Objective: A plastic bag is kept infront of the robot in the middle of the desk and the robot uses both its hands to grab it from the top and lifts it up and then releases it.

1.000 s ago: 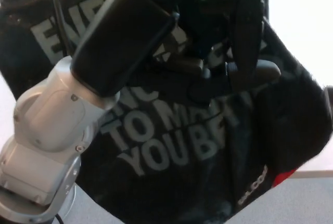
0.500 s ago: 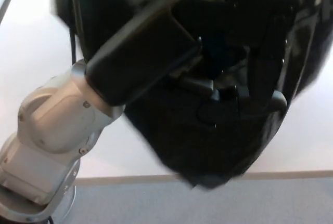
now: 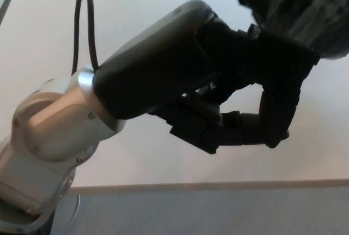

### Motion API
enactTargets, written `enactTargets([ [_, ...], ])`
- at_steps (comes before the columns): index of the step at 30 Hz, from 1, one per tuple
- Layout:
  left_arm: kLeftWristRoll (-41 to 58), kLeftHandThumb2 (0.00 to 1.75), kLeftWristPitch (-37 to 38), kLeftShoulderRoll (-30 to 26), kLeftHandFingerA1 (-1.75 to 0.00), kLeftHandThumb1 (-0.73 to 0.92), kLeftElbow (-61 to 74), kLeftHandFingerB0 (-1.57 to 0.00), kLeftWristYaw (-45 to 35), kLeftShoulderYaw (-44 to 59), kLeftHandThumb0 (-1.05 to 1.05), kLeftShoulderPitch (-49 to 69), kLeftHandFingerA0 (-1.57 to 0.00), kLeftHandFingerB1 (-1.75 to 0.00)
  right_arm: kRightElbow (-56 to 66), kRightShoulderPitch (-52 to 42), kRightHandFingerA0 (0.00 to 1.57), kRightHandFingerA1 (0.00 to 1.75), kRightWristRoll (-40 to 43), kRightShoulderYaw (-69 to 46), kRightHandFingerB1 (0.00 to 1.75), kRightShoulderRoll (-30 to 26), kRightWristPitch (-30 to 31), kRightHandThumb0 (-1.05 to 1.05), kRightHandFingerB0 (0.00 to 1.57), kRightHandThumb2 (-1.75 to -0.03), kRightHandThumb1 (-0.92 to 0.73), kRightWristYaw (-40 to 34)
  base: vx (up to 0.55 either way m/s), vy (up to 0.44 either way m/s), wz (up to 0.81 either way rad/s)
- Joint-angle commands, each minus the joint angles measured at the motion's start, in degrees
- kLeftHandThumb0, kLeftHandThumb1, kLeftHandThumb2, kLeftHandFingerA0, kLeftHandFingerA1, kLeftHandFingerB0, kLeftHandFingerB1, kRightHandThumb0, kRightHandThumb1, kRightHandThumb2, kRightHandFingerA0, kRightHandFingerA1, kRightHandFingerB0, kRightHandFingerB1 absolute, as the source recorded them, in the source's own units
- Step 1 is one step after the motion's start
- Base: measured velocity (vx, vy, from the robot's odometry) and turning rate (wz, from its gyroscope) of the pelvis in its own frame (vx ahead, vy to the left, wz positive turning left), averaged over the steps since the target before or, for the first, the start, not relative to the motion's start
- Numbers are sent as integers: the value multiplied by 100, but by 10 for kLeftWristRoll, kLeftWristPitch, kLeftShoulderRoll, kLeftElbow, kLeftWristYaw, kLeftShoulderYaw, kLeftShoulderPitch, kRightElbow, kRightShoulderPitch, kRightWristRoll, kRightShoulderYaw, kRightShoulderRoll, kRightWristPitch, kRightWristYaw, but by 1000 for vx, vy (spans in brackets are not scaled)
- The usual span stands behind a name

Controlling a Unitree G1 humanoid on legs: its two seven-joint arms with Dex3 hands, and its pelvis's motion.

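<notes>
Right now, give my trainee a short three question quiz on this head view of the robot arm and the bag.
1. True or false: the black plastic bag lies flat in the middle of the desk.
2. Which corner of the picture holds the bag? A upper right, B lower left, C lower right.
3. Fill in: the left hand has its fingers curled, and between them there is ____.

Key: 1 false, it shows only at the top edge, blurred. 2 A. 3 nothing; the pale desk shows through the loop.

Left arm: silver-grey elbow joint with small screws, glossy black forearm shell, thin black cable loop, black blocky left hand (image 3: 240,120).
</notes>
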State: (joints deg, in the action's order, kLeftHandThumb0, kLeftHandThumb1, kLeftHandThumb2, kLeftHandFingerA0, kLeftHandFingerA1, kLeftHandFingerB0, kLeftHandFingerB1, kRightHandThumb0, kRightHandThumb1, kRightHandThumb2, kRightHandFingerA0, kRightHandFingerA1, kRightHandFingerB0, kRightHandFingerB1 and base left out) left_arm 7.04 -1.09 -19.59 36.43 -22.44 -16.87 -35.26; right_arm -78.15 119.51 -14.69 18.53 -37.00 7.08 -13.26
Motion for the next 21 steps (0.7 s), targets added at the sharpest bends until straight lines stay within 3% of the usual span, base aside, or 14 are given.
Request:
enactTargets([
  [1,4,56,-28,-15,-175,66,25,-62,-28,9,-17,18,-81,-175,-4,-7,0,2,-44,4,0,-9,18,-96,0,-90,-58,99,0,0,0],
  [2,7,84,-30,-15,-140,47,29,-95,-29,9,-23,22,-116,-129,-5,-16,0,5,-45,4,0,-9,17,-96,0,-92,-60,122,0,0,0],
  [3,10,59,-29,-15,-175,64,32,-62,-31,10,-15,27,-81,-175,-5,-30,0,6,-52,10,0,-9,14,-98,0,-97,-63,147,0,0,0],
  [5,9,58,-27,-16,-175,64,35,-63,-32,12,-14,34,-81,-175,-5,-39,0,4,-65,22,0,-7,14,-99,0,-96,-65,161,0,0,0],
  [6,9,83,-29,-17,-141,47,38,-97,-32,14,-18,39,-117,-130,-4,-49,0,14,-68,25,12,-9,6,-85,0,-98,-60,176,0,0,0],
  [9,2,83,-33,-19,-142,48,48,-100,-31,15,-17,49,-117,-133,-2,-72,8,17,-68,23,12,-14,-11,-88,7,-94,-61,191,0,0,0],
  [10,1,57,-32,-17,-175,64,49,-68,-31,13,-11,53,-81,-175,-1,-77,5,12,-78,33,13,-18,-14,-90,5,-99,-64,208,0,0,0],
  [11,1,84,-31,-15,-141,47,50,-102,-31,13,-17,55,-118,-133,-1,-80,0,15,-82,35,15,-21,-20,-85,1,-100,-64,216,0,0,0],
  [13,0,57,-28,-9,-175,66,48,-68,-30,8,-14,59,-84,-175,1,-89,0,19,-83,33,21,-28,-32,-78,5,-97,-60,224,0,0,0],
  [17,4,56,-24,3,-175,66,40,-67,-33,-4,-15,63,-81,-175,1,-93,0,18,-92,33,21,-35,-27,-81,5,-101,-64,240,0,0,0],
  [18,-3,84,-23,7,-143,49,38,-100,-32,-10,-22,62,-118,-133,3,-94,1,18,-97,35,20,-38,-35,-82,0,-64,-82,250,0,0,0],
  [19,-9,84,-26,10,-143,49,39,-100,-31,-16,-22,61,-118,-133,3,-94,0,17,-91,29,17,-39,-40,-82,0,-104,-65,268,0,0,0],
  [20,-13,84,-28,11,-143,49,41,-100,-31,-19,-22,61,-118,-133,3,-94,0,17,-87,23,17,-38,-38,-82,0,-104,-65,278,0,0,0],
  [21,-17,57,-35,11,-175,66,45,-66,-31,-22,-18,60,-81,-175,3,-93,0,14,-90,25,15,-35,-40,-83,0,-106,-67,287,0,0,0],
])
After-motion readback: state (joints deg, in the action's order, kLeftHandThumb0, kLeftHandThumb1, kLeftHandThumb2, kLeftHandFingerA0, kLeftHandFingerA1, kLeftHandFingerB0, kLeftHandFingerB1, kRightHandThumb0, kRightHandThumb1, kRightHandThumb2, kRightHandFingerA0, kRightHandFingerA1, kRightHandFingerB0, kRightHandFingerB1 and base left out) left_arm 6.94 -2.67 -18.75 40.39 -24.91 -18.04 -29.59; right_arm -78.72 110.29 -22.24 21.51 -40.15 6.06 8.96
